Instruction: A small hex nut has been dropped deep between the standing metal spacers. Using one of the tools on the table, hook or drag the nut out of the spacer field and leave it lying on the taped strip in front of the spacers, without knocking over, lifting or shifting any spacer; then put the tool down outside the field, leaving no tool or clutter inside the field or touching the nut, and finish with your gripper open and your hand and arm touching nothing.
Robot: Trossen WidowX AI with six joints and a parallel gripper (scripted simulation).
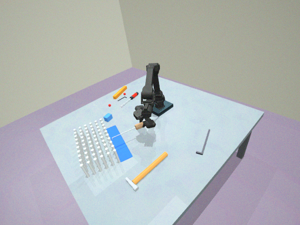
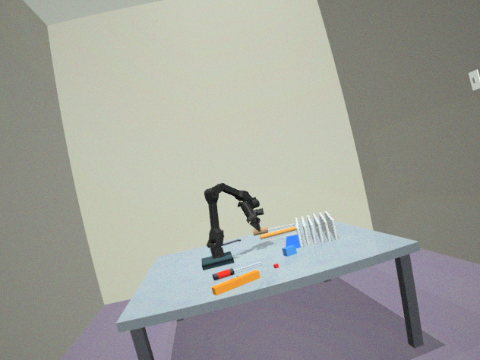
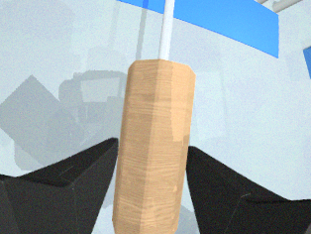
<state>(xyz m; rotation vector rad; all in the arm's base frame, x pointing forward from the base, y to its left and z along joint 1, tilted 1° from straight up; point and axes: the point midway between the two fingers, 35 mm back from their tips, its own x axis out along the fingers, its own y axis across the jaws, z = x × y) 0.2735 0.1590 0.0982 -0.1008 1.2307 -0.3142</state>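
Observation:
My gripper (image 1: 143, 124) (image 2: 259, 230) (image 3: 152, 149) is shut on the wooden handle (image 1: 139, 126) (image 3: 155, 109) of a thin hook tool and holds it above the table. The tool's pale shaft (image 1: 124, 133) (image 3: 166, 30) points to the spacer field; in the top view its small bent tip (image 1: 112, 138) appears over the blue taped strip (image 1: 124, 152) (image 2: 292, 241) (image 3: 228, 30), near the front row. The white standing spacers (image 1: 97, 161) (image 2: 317, 228) stand in rows behind the strip. The hex nut cannot be made out in any view.
A hammer (image 1: 151, 167) (image 2: 278, 232) and a grey L-shaped bar (image 1: 205, 141) lie on the table. A blue block (image 1: 107, 117) (image 2: 289, 251) sits beside the field. A red-handled tool (image 1: 134, 95) (image 2: 223, 274), orange bar (image 1: 119, 92) (image 2: 236, 282), small hex key (image 1: 121, 98) and red bits (image 1: 109, 105) (image 2: 276, 266) lie farther off.

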